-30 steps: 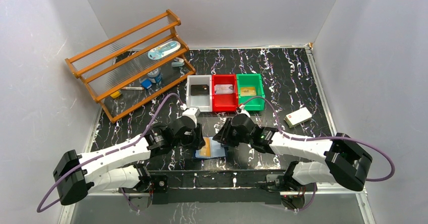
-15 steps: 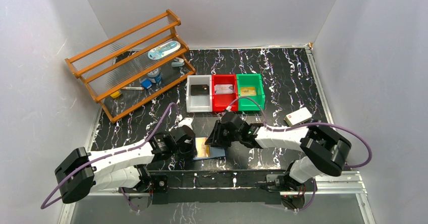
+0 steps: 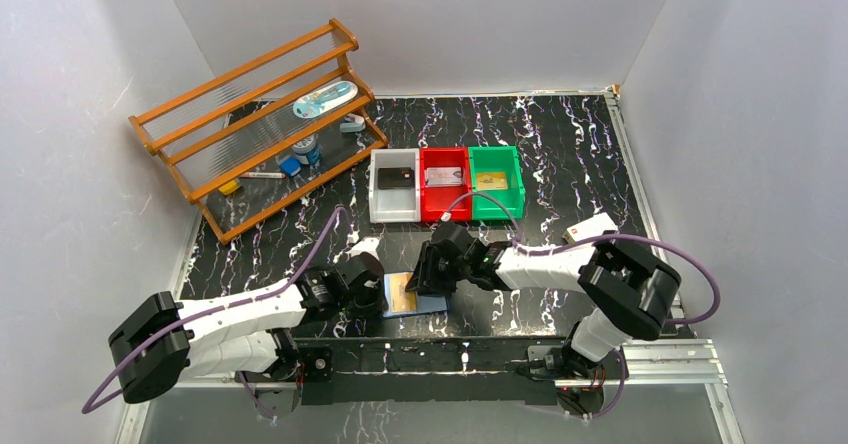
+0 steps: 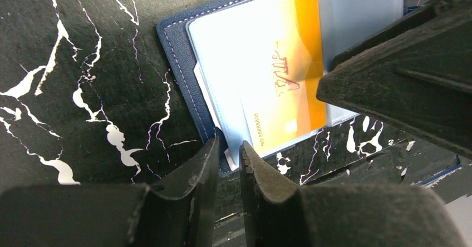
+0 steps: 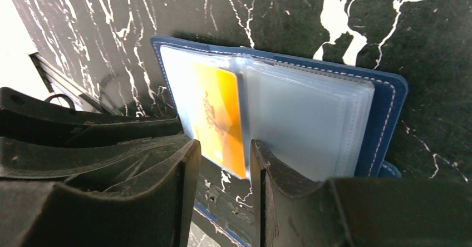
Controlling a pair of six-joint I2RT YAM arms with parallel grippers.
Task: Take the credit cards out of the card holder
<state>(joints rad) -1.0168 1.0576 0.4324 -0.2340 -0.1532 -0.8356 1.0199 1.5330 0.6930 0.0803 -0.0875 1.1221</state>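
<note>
- Card holder: small bifold, navy outside, clear pockets inside. It lies open and flat at the near edge of the table, between the two tools. Its long axis runs left to right, with the fold across it.
- Gold card: sits in a pocket of the holder's left half. Its long axis runs parallel to the fold, and its print runs lengthwise.
- Other credit cards: a black card in the white bin, a silvery card in the red bin and a gold-toned card in the green bin.
- Left tool: jaws narrow, with the holder's left edge and a pale pocket corner in the gap. I cannot tell whether it is pinched.
- Right tool: jaws part-open over the holder, with the gold card's edge visible in the gap and nothing held.
- Table: black marble pattern with white and faint purple veins, and a metal rail along the near edge.
- Room: plain pale grey walls on three sides.
- Wooden rack: far left, tiered, holding small sundries.
- White block: right side, just beside the right arm.
</note>
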